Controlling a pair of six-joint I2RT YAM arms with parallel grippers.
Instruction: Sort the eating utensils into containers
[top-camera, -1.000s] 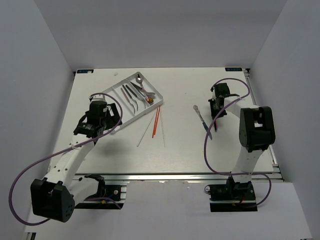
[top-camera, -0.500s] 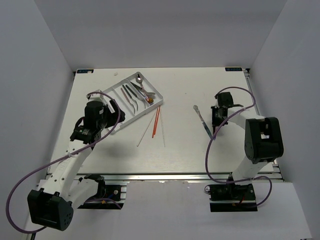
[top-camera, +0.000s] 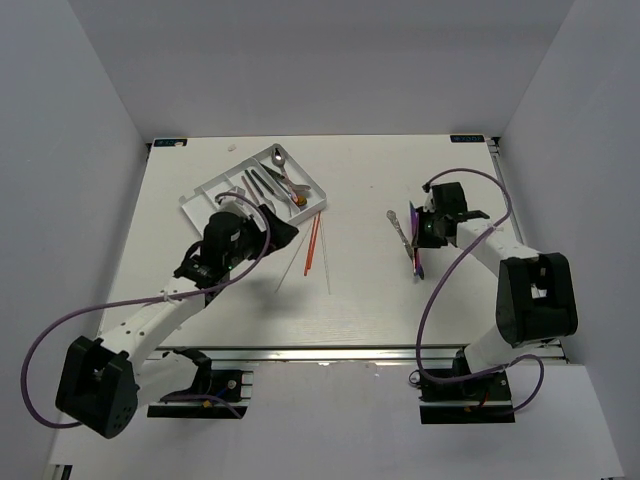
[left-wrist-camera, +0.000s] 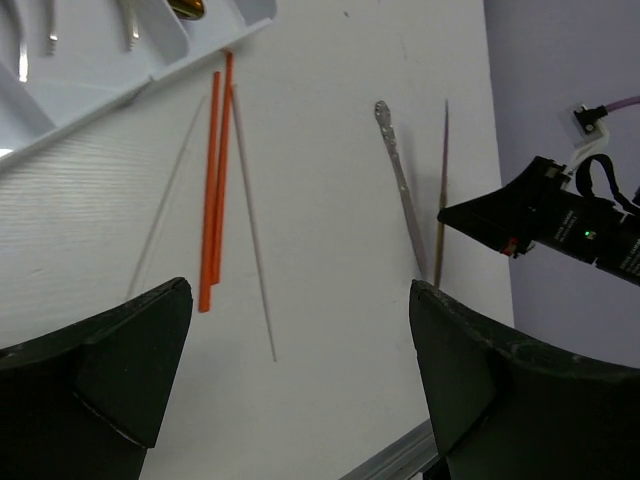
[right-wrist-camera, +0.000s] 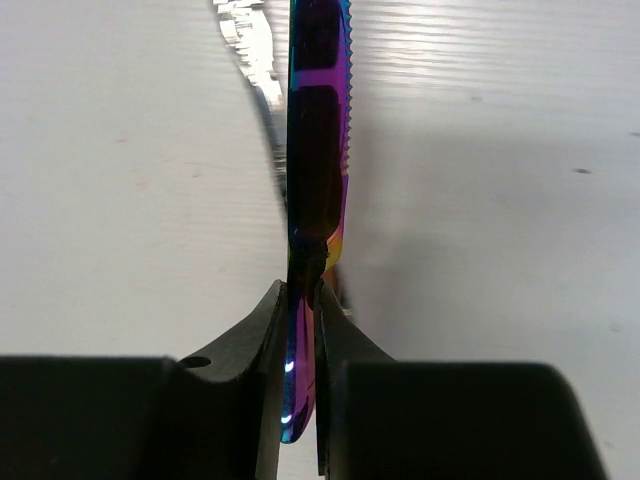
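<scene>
**Top view.** Fingers of the right gripper (top-camera: 421, 232) are clamped on the iridescent knife (top-camera: 416, 243), which is held on edge above the right of the table. The left gripper (top-camera: 276, 232) is spread wide and holds nothing. It sits at the near corner of the white tray (top-camera: 196, 199), whose compartments already hold several utensils. You must carry the knife across to that tray, and the left arm lies over its near side. Approach from the far side, or clear that arm first.

**Left wrist view.** Both dark fingers (left-wrist-camera: 110, 370) stand apart. Between them on the table lie the orange chopsticks (left-wrist-camera: 215, 190) and the pale chopsticks (left-wrist-camera: 255, 240), just beside the tray. They are unsorted and lie on the knife's direct path, so pass above them. The silver utensil (left-wrist-camera: 400, 180) lies farther right.

**Right wrist view.** The jaws pinch the knife near its handle, and the serrated blade points away. The silver utensil lies on the table beneath the lifted knife, not touching it. Lift further up before you traverse, so that it is not dragged along. The grip is narrow, so move slowly to keep the blade from pivoting.
</scene>
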